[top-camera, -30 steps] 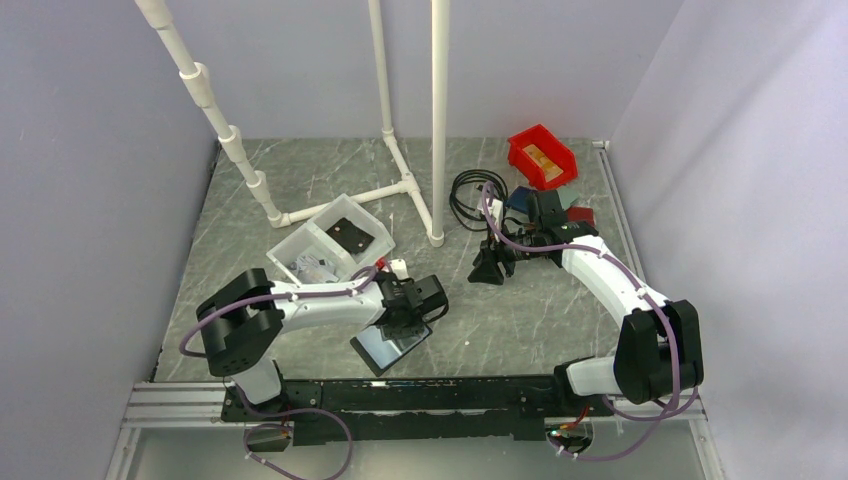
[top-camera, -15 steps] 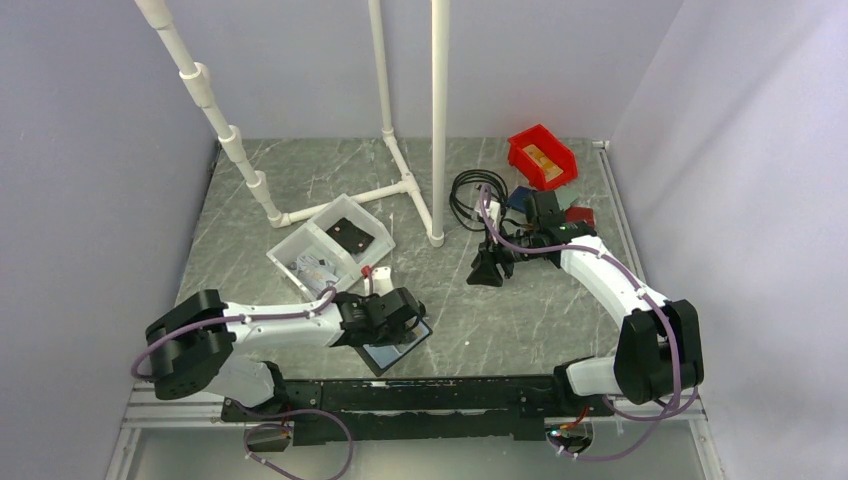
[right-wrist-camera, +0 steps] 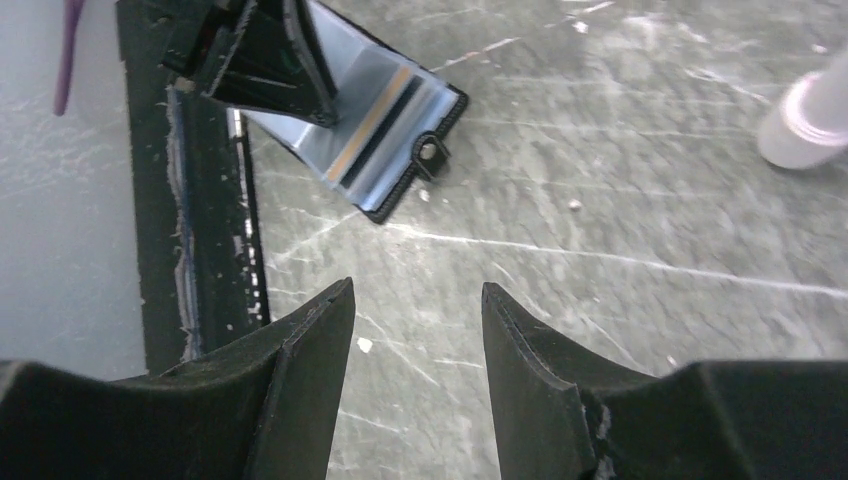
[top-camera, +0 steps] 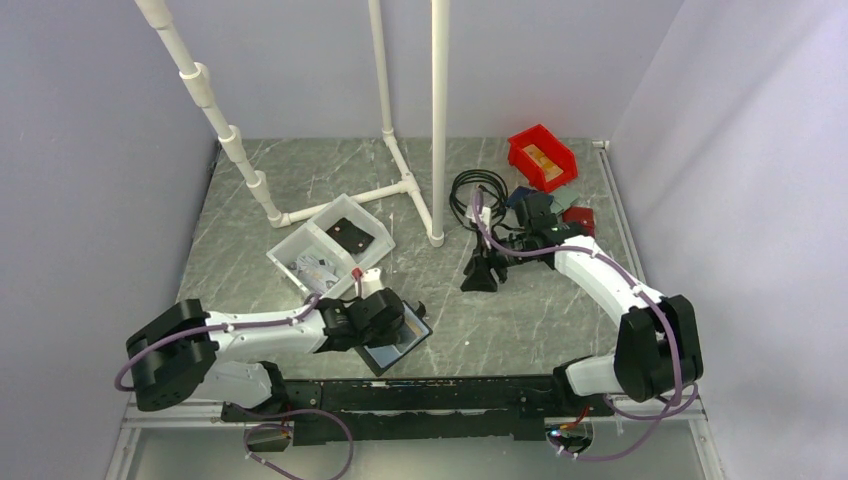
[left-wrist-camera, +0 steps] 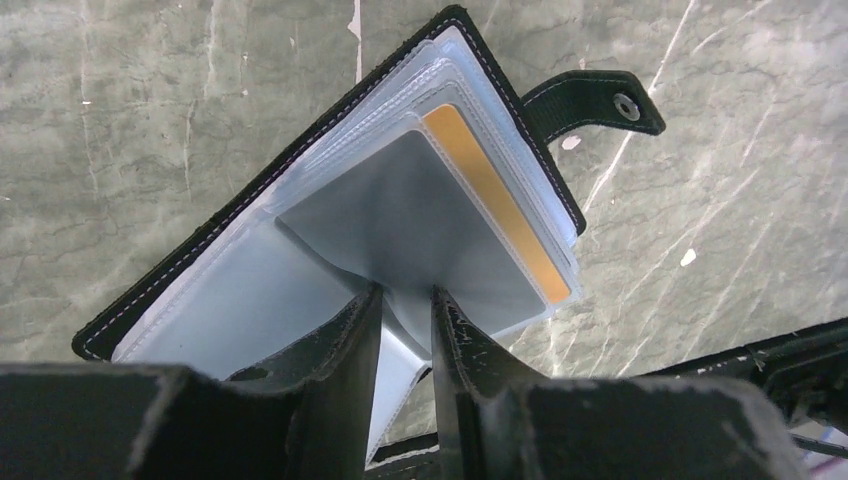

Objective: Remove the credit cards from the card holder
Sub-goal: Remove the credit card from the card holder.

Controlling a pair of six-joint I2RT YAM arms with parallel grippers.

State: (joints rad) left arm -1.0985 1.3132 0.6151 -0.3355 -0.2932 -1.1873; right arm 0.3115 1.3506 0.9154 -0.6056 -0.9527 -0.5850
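Top external view, from the left: the white-shelled left arm lies low along the near edge. Its left gripper is down on the card holder, one flat black rectangle lying open on the grey, veined, stone-look table. Behind it stands one clear plastic bin with two compartments. Next come three rising lengths of round white pipe, one coil of black cable and the right gripper. One red bin sits in the far right corner.

Left wrist view: the holder has white-stitched black edges, one strap with one round metal snap, and a stack of glossy clear sleeves. Two credit cards show inside. One is pale grey and matte; the other is gold-tan, seen only as a narrow strip along the grey one's right side. The two scuffed black fingers stand close on either side of the grey leaf's near corner. A gap shows between them, so they are not clenched.

Right wrist view: two wedge-shaped black fingers stand well apart over bare table, grasping nothing. The card holder lies ahead at upper left.
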